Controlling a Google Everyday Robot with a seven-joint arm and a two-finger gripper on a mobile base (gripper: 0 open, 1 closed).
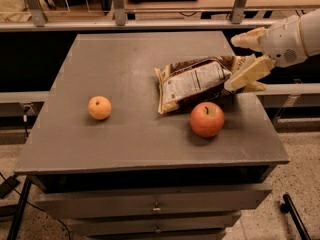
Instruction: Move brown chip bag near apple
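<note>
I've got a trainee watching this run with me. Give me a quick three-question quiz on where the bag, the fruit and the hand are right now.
1. Which fruit lies nearer the bag: the apple or the orange?
2. True or false: the bag lies to the left of the orange.
3. Where is the hand? A: at the bag's right end, fingers apart. B: over the orange. C: gripping the apple.
Key: 1 apple; 2 false; 3 A.
</note>
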